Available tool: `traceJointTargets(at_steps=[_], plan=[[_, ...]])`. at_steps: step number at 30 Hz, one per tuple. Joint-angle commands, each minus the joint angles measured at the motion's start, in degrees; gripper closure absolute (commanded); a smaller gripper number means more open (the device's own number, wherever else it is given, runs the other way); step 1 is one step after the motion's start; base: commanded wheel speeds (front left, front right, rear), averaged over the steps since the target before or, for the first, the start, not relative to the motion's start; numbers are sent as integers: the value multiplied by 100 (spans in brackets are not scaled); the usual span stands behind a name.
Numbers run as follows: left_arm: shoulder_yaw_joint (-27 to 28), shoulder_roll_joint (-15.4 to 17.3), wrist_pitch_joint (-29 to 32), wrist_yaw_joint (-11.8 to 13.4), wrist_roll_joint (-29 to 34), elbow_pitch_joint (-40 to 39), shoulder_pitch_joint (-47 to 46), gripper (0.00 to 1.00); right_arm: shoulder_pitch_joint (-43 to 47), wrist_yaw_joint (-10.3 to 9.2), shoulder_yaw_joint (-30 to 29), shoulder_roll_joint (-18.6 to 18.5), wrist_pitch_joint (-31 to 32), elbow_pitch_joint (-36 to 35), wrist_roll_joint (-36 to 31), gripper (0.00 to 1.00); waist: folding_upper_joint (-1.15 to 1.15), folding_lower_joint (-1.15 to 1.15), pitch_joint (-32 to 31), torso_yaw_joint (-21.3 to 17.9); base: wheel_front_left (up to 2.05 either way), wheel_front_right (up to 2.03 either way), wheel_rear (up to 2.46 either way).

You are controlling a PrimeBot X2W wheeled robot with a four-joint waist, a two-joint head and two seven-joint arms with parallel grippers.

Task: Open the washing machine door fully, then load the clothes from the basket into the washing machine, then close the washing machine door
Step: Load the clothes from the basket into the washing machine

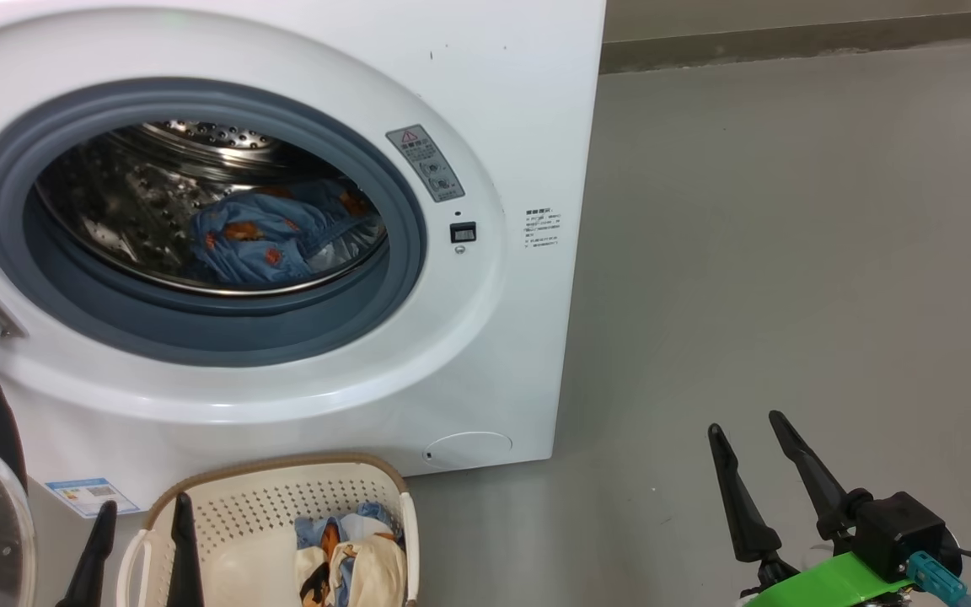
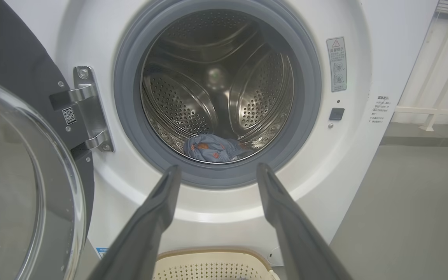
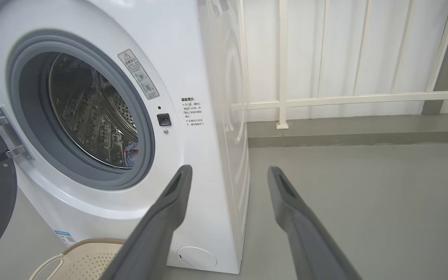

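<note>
Two grippers: both with fingers spread wide, both empty.
Left gripper (image 1: 144, 503): low at the left, over the left end of the basket, fingers aimed at the machine's front.
Right gripper (image 1: 745, 423): over bare grey floor (image 1: 789, 253), well apart from the machine's right side.
Washing machine (image 1: 494, 84): white front-loader, with its grey gasket (image 1: 199, 329) and steel drum (image 1: 131, 194) exposed.
Washing machine door (image 2: 21, 175): swung open to the left on its metal hinge (image 2: 88, 109).
Blue printed garment (image 1: 270, 236): lying at the bottom of the drum.
Basket (image 1: 283, 506): on the floor, against the machine's front below the opening.
Remaining clothes (image 1: 351, 556): blue printed and cream pieces bunched at the basket's right end.
</note>
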Motion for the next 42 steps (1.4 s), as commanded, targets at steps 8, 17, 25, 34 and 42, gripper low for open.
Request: traceJointTargets(at_steps=[8,17,25,34,42], plan=[[145,18,-36,82,48,-64,18,0,-28,17,159,-35,-27,-152,-58,0,0,0,-8,9,0,0,0],[103,13,-36,139,-13,-26,80,0,-69,17,177,-55,-27,-125,-58,0,0,0,-34,-5,0,0,0],[78,12,-36,180,-46,-5,77,0,-68,17,158,-52,-27,-127,-50,0,0,0,-41,16,0,0,0],[29,12,-36,206,-92,25,87,0,-86,17,189,-46,-27,-96,-39,0,0,0,-50,45,0,0,0],[5,12,-36,222,-115,28,80,0,-104,17,187,-44,-27,-62,-21,0,0,0,-60,62,0,0,0]])
